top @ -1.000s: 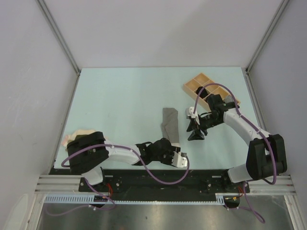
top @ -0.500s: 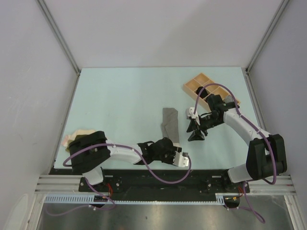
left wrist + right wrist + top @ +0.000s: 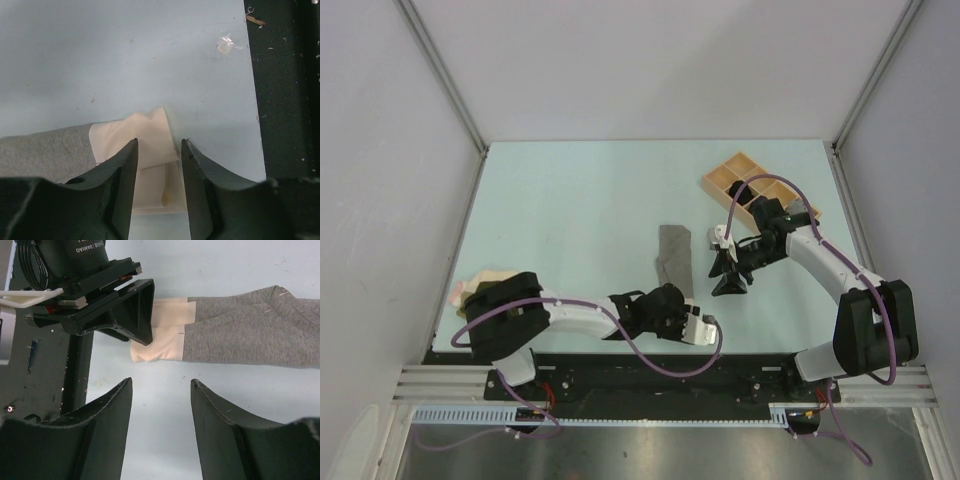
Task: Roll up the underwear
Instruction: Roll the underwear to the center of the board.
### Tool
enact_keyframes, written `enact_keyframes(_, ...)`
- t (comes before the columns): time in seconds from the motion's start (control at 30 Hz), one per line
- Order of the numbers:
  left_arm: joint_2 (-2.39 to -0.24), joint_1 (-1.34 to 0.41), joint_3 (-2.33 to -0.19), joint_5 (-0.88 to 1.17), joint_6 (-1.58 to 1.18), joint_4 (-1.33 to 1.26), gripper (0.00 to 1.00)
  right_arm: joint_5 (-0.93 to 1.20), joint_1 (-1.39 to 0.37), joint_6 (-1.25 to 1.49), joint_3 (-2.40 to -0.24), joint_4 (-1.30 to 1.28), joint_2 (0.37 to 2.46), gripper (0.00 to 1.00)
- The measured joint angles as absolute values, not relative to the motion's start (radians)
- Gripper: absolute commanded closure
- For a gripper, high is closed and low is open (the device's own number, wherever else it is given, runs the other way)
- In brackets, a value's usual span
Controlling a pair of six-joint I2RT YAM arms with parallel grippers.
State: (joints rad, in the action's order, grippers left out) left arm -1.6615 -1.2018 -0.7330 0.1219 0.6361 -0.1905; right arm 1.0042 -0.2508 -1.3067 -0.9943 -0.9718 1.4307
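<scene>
From above, the wooden tray (image 3: 725, 181) sits at the table's far right; two of its compartments hold dark bundles, the nearer ones are hidden by the right arm. The grey underwear (image 3: 674, 257) lies as a long strip mid-table.

Left wrist view: the left gripper (image 3: 157, 144) stands released, jaws apart astride the garment's pale beige waistband (image 3: 147, 135).

Right wrist view: the right gripper (image 3: 161, 383) hangs unclenched over bare table (image 3: 210, 260); a label (image 3: 88, 249) on the left arm reads "DAMIAO"
</scene>
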Motion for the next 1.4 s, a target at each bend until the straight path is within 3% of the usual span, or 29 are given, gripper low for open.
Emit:
enact_keyframes(0.4, -1.683, -1.193, -0.818, 0.134, 0.516, -0.043, 0.57, 1.007, -0.251, -1.33, -0.994, -0.989, 1.431, 0.46)
enact_keyframes(0.53, -1.683, -1.193, -0.826, 0.133, 0.484, -0.023, 0.67, 1.007, -0.251, -1.339, -0.994, -0.994, 1.431, 0.46)
enact_keyframes(0.63, -1.683, -1.19, -0.832, 0.133, 0.466, -0.001, 0.68, 1.007, -0.251, -1.341, -0.994, -0.997, 1.431, 0.46)
enact_keyframes(1.1, -1.626, -1.146, -0.81, 0.116, 0.381, 0.074, 0.52, 0.978, -0.293, -1.36, -0.994, -1.005, 1.461, 0.46)
enact_keyframes(1.4, -1.366, -1.097, -0.724, 0.117, 0.288, 0.056, 0.47, 0.915, -0.362, -1.318, -0.949, -0.944, 1.457, 0.45)
